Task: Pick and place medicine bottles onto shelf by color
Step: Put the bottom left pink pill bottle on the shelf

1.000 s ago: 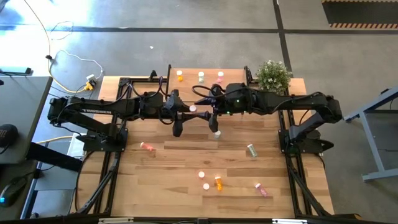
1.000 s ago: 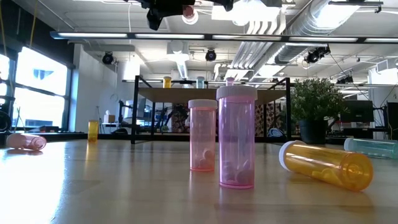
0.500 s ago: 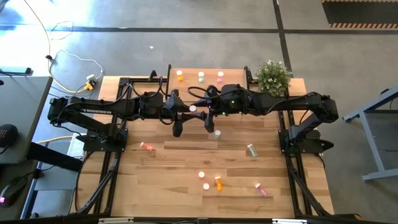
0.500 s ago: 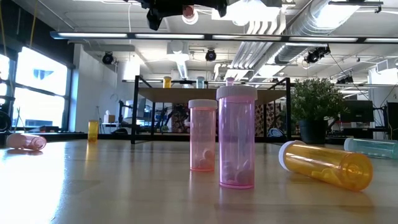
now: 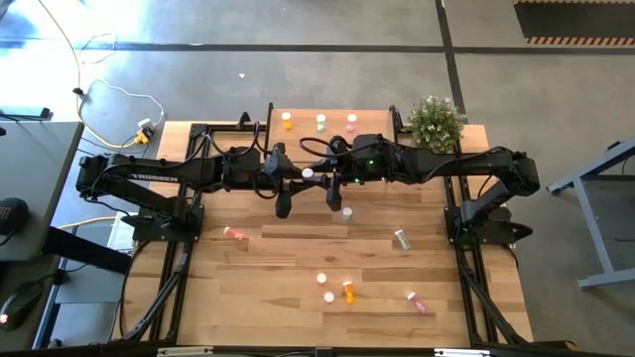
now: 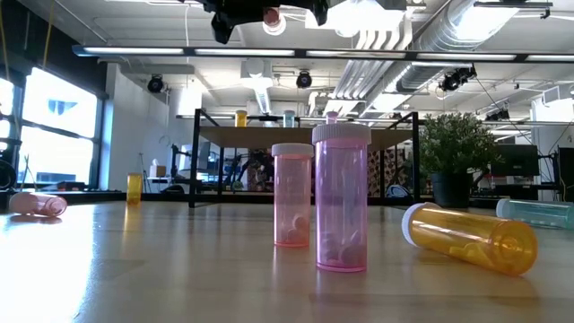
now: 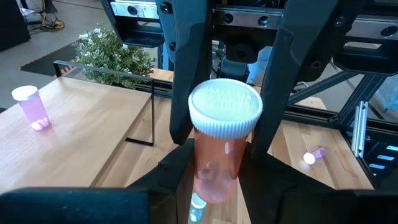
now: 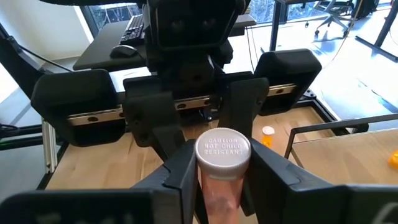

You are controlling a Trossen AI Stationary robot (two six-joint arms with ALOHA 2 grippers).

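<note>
A pink medicine bottle (image 7: 214, 165) with a white cap (image 8: 222, 149) hangs upright high above the table's middle, between both arms. My left gripper (image 5: 298, 179) comes at it from the table's left and my right gripper (image 5: 321, 180) from the right; each is shut on it. The shelf (image 5: 319, 132) stands at the far edge and carries an orange (image 5: 287, 121), a green (image 5: 320, 121) and a pink bottle (image 5: 351, 121). Several more bottles stand or lie on the table, among them a green one (image 5: 346, 212) below the grippers. My left gripper pinches the bottle's body (image 7: 205, 186) below the cap between its two fingers, coming nearly level from the table's left. The bottle stays upright, cap up, clear of the table. My right gripper pinches the same bottle just under the cap (image 8: 217, 180), one finger (image 8: 184, 174) on either side, coming nearly level from the table's right. Its fingers (image 7: 188, 74) stand opposite the left ones.
On the near half of the table, two pink bottles (image 6: 292, 197) (image 6: 341, 202) stand upright and an orange one (image 6: 471, 238) lies beside them. Pink bottles lie at the left (image 5: 235, 234) and near right (image 5: 417, 301). A potted plant (image 5: 435, 119) stands at the far right.
My right gripper has shut its wide-open fingers onto the bottle that my left gripper holds. The bottle and my left gripper have stayed where they were.
</note>
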